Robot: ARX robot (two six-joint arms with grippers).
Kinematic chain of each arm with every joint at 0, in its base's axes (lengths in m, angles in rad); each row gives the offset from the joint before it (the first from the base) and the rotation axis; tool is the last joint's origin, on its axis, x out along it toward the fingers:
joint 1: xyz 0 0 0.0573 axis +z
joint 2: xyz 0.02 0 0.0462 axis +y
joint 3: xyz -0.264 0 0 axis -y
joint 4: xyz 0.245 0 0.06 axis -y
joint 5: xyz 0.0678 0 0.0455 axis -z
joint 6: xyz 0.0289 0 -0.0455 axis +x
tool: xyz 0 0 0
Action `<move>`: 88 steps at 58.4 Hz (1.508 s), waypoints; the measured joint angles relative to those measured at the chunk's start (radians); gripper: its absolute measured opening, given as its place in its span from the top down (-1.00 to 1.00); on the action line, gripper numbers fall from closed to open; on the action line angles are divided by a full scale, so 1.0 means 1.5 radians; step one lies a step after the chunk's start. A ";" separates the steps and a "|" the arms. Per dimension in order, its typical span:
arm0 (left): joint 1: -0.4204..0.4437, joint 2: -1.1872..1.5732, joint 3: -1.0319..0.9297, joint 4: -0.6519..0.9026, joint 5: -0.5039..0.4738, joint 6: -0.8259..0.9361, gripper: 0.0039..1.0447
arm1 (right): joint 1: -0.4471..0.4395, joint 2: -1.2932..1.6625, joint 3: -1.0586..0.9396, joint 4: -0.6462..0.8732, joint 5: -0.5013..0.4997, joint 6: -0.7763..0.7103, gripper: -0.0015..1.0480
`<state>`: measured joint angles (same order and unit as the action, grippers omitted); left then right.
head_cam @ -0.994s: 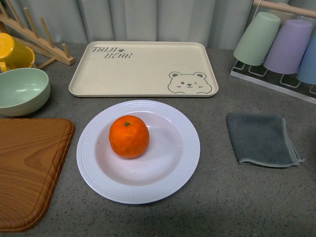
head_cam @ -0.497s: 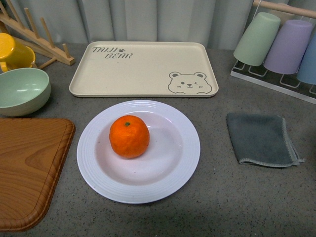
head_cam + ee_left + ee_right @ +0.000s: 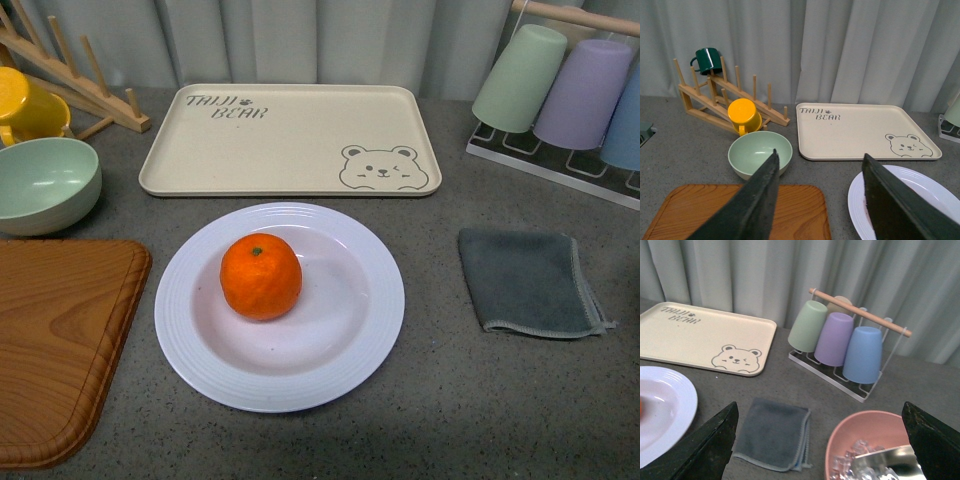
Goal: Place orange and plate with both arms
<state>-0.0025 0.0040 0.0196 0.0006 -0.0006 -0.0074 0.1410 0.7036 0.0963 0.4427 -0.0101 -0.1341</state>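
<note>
The orange [image 3: 261, 277] lies left of centre inside the white plate [image 3: 355, 355], which sits on the grey counter in front of the beige bear tray [image 3: 290, 138]. Neither arm shows in the front view. My left gripper [image 3: 820, 200] is open and empty, raised above the gap between the wooden board [image 3: 800, 215] and the plate's rim [image 3: 857, 200]. My right gripper [image 3: 820, 440] is open wide and empty, above the grey cloth [image 3: 772, 435] and a pink bowl [image 3: 865, 432]. The plate's edge [image 3: 670, 405] shows in the right wrist view, with a sliver of the orange [image 3: 641, 408].
A pale green bowl [image 3: 40, 183], a yellow cup [image 3: 25, 105] and a wooden rack [image 3: 75, 70] stand at the left. The wooden board [image 3: 55, 350] lies front left. A grey cloth [image 3: 528, 282] lies right of the plate; upturned cups [image 3: 560, 90] hang on a rack behind it.
</note>
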 joint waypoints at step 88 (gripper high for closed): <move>0.000 0.000 0.000 0.000 0.000 0.002 -0.88 | 0.112 1.023 0.531 0.038 -0.477 0.734 -0.64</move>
<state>-0.0025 0.0040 0.0196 0.0006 -0.0006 -0.0048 0.3088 2.2375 0.8921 0.4992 -0.7258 0.9672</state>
